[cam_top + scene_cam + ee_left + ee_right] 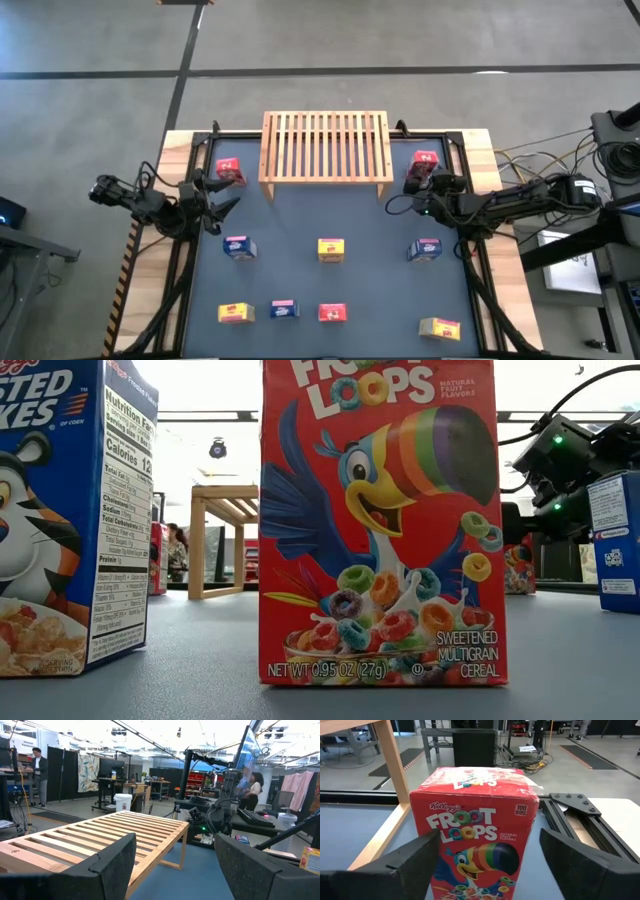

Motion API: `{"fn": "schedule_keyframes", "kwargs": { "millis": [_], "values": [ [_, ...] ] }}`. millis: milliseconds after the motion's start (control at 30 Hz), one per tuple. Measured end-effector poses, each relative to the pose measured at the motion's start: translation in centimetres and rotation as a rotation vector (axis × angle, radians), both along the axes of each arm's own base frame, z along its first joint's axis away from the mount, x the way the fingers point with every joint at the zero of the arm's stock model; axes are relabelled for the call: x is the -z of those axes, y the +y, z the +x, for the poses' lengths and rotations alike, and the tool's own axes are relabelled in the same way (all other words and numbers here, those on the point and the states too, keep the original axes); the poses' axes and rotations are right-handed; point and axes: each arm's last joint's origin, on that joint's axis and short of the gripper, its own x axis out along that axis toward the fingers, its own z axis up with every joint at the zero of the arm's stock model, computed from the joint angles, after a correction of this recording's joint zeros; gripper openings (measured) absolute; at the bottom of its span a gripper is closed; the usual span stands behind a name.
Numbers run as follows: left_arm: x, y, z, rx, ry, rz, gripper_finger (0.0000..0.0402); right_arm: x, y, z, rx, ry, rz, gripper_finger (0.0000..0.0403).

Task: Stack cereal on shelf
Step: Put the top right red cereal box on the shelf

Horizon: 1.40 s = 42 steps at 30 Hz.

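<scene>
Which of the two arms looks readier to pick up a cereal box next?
The right one, probably. The right gripper is open around the red box beside the shelf; the left gripper is open with nothing between its fingers.

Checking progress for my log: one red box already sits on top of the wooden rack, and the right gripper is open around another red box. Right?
Not quite. In the high view the wooden rack has nothing on its slats; both red boxes at that end stand on the table beside it. The rest holds: the right gripper is open, with its fingers on either side of a red Froot Loops box, as the right wrist view shows.
</scene>
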Motion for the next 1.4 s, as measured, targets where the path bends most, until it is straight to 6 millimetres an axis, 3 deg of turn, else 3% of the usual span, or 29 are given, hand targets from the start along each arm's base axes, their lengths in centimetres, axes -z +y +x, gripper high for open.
{"fn": "schedule_keyframes", "kwargs": {
  "millis": [200, 467, 733, 1067, 1400],
  "values": [
    [0.0, 0.0, 0.0, 0.0, 0.0, 0.0, 0.0254, 0.0, 0.0, 0.0, 0.0, -0.001, 0.0, 0.0263],
    [0.0, 0.0, 0.0, 0.0, 0.0, 0.0, 0.0254, -0.1, 0.0, 0.1, 0.0, -0.014, -0.003, 0.0226],
    [0.0, 0.0, 0.0, 0.0, 0.0, 0.0, 0.0254, -0.8, -0.1, 0.5, -0.016, 0.017, -0.014, 0.0203],
    [0.0, 0.0, 0.0, 0.0, 0.0, 0.0, 0.0254, -3.5, -0.2, 1.4, -0.057, 0.033, -0.056, 0.0181],
    [0.0, 0.0, 0.0, 0.0, 0.0, 0.0, 0.0254, -2.9, -0.1, 0.9, -0.056, 0.061, -0.058, 0.0183]
  ]
}}
